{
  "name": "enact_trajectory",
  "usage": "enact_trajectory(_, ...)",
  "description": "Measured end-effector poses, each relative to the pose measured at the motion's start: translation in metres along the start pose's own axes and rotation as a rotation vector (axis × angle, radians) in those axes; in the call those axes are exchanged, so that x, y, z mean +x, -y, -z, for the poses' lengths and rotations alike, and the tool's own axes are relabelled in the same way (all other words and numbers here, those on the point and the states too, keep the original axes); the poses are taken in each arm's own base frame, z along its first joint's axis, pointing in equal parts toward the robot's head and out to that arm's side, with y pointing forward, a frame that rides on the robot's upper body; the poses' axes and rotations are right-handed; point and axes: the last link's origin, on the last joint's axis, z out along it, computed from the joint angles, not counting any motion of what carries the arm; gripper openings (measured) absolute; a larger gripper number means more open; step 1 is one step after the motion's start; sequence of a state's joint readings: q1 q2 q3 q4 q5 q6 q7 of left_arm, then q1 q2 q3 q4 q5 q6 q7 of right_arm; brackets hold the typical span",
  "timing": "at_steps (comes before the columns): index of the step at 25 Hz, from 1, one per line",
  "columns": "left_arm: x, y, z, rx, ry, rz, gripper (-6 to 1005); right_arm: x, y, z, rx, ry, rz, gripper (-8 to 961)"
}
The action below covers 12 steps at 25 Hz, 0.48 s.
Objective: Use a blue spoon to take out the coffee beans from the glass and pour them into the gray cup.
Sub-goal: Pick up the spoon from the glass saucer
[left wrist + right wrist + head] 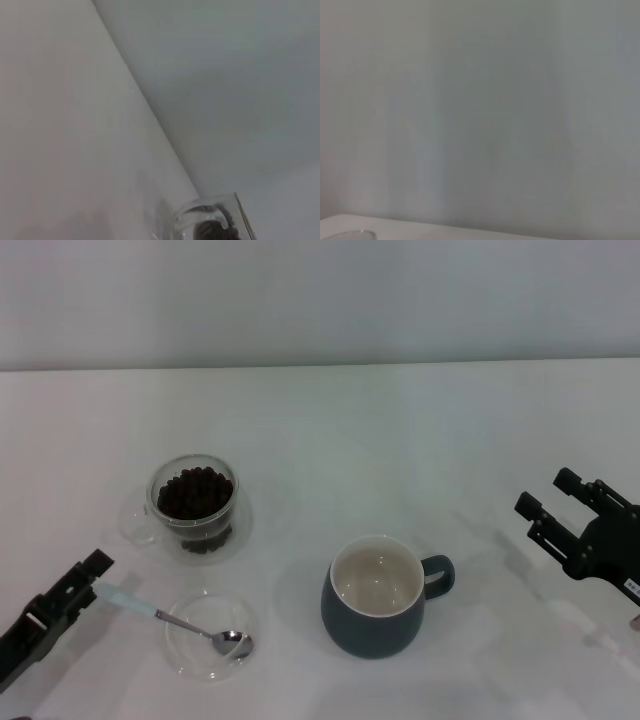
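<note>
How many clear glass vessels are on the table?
2. The double-walled glass holding coffee beans sits at rear left. The shallow glass dish lies nearer the robot, in front of it, with the blue spoon resting bowl-down in it. None seem hidden.

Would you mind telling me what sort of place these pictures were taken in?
Most likely a lab or test bench, not a kitchen: a bare white table against a plain pale wall, with only staged props, the glass of coffee beans, the gray cup and the blue spoon.
</note>
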State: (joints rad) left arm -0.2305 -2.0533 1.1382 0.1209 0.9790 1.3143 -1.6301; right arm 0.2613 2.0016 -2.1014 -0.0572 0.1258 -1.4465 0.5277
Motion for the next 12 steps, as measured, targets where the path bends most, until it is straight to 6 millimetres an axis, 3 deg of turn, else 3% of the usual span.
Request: enact_trajectory(12,-0.0018,-0.0047,-0.0060,-0.023,0.041,-0.017,876,-0.0012,0.0007,-0.0047,-0.006,-0.002,0.005,664)
